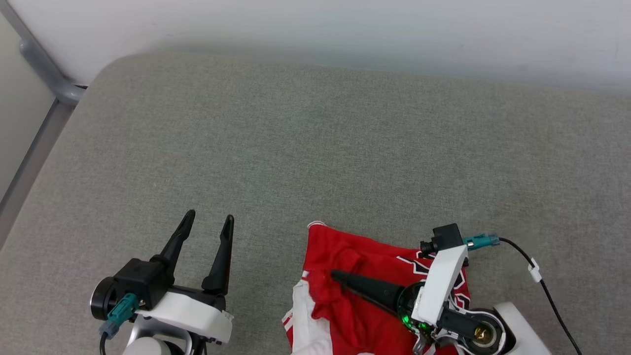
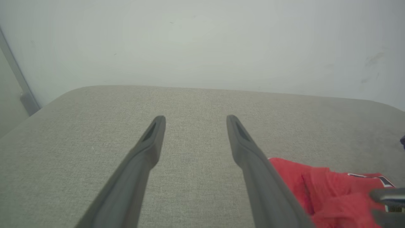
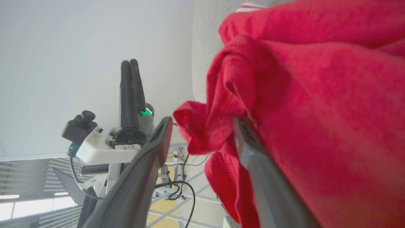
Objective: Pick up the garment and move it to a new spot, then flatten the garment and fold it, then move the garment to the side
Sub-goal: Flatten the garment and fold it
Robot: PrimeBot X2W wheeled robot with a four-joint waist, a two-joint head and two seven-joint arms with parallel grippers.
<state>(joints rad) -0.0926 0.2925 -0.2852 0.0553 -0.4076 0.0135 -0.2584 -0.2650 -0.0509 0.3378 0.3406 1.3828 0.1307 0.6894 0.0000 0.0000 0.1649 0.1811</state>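
The grey cloth-covered tabletop (image 1: 315, 148) carries the red jersey (image 1: 345, 256) at its near edge, crumpled. The right gripper (image 3: 202, 122) lies over it, fingers apart, with a loose fold between them, not pinched. The left gripper (image 1: 209, 217) hovers beside, fingers wide and empty. Flattening, folding and the move aside look undone. Farther back stands a white wall (image 1: 345, 29).
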